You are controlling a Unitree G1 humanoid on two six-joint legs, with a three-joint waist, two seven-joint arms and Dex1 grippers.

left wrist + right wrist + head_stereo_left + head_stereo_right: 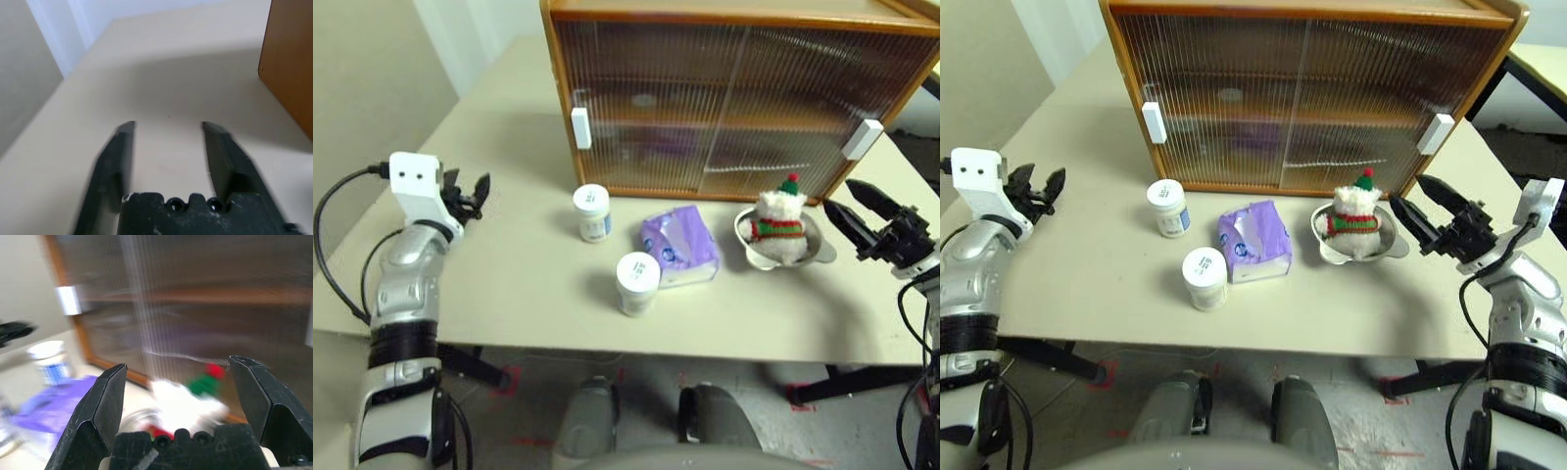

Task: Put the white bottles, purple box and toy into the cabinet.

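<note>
While both sliding doors of the cabinet (734, 103) stand closed, we find every item out on the table (509, 284) in front of it. One white bottle (591, 211) sits near the left door; the second bottle (636, 282) is closer to the table's front edge. Between and just right of them lies the purple box (679, 245). We note the toy (779, 229) sitting in a steel bowl (752, 250). Left gripper (468, 193): fingers apart, empty, at the table's left side. Right gripper (858, 212): spread wide, empty, just right of the bowl.
</note>
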